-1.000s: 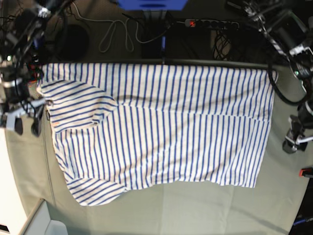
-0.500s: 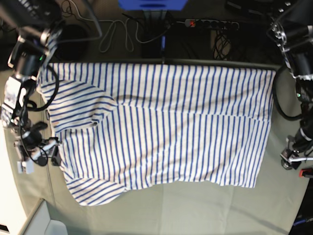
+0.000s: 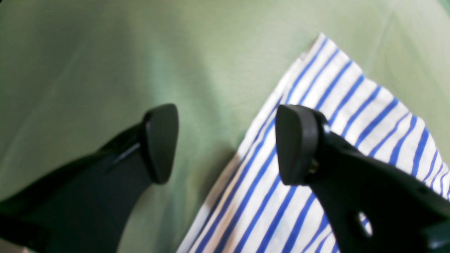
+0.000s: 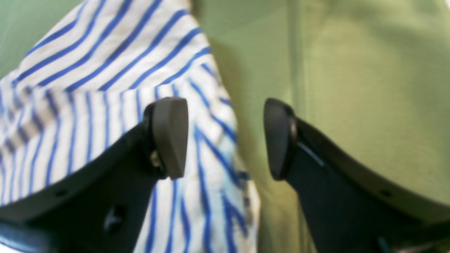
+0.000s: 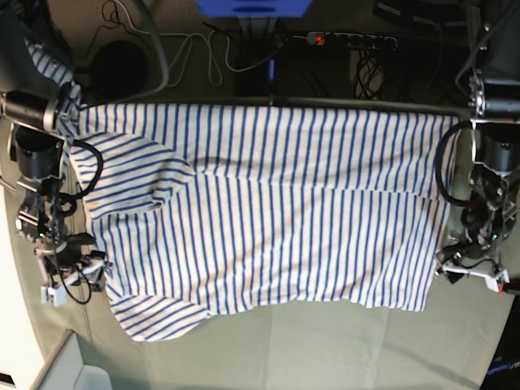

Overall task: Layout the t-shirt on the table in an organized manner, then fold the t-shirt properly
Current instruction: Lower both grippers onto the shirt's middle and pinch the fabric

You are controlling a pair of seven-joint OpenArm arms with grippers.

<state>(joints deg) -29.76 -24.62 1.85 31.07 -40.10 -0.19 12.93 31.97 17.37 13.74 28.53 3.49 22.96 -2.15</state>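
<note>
T-shirt (image 5: 268,207) flat on table (image 5: 325,349), long axis left-right.

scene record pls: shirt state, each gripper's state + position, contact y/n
shirt: t-shirt spread mostly flat on the table, sleeve end bunched near the right arm
left gripper: open, straddling the shirt's side edge, one finger over stripes, one over bare table
right gripper: open, straddling the opposite edge near the sleeve
contact: cannot tell whether either touches the cloth; neither is closed on it

Overhead base view; two close, downward wrist views
</note>
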